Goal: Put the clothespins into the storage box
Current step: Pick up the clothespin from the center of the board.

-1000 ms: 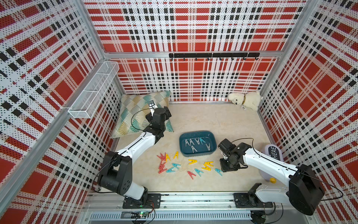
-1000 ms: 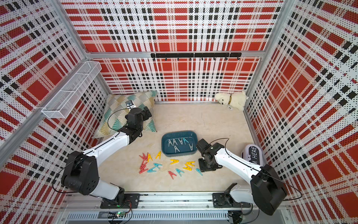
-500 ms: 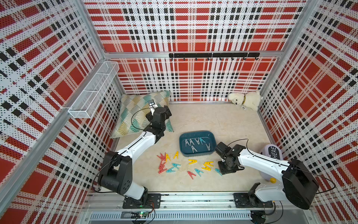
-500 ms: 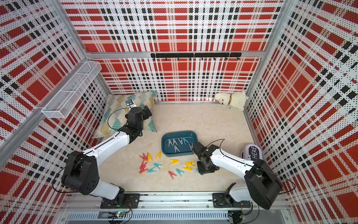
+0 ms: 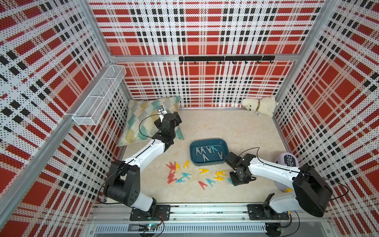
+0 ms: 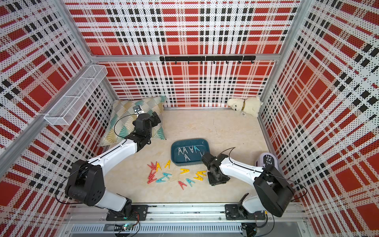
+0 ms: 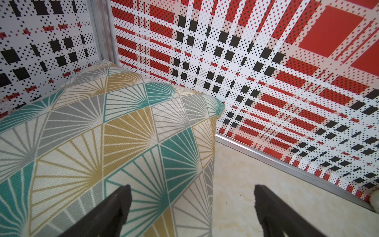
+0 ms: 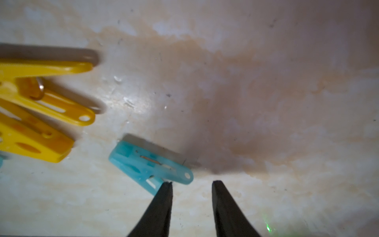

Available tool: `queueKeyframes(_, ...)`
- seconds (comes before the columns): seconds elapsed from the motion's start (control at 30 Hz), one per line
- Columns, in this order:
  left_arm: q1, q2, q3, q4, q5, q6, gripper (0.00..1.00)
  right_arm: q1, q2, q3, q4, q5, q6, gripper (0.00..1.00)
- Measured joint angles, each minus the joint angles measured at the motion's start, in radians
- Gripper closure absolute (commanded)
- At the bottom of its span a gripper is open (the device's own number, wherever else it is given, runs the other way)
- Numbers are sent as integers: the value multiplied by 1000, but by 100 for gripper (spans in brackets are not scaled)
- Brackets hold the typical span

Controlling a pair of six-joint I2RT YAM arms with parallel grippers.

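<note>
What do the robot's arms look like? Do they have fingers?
The left arm and right arm are white tubes with chunky black joints, and a thin black cable loops off each. The left gripper and right gripper each have two pointed black fingers.

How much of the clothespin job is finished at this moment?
Done: several pegs lie in the box. In hand: nothing yet; the right gripper, open, sits low beside a teal peg. The left gripper hangs open over the pillow. Left: the loose pegs, the larger share.
</note>
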Motion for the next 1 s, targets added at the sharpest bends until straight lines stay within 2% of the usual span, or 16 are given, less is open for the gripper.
queueKeyframes(0.37,0,0,0,0,0,0,1,5,72,34,66,27,3,71)
queueKeyframes(0.63,1,0,-1,0,3,0,1,6,84,51,100,34,-9,86)
queueKeyframes(1.0,1,0,-1,0,5,0,1,6,61,53,76,47,-21,90)
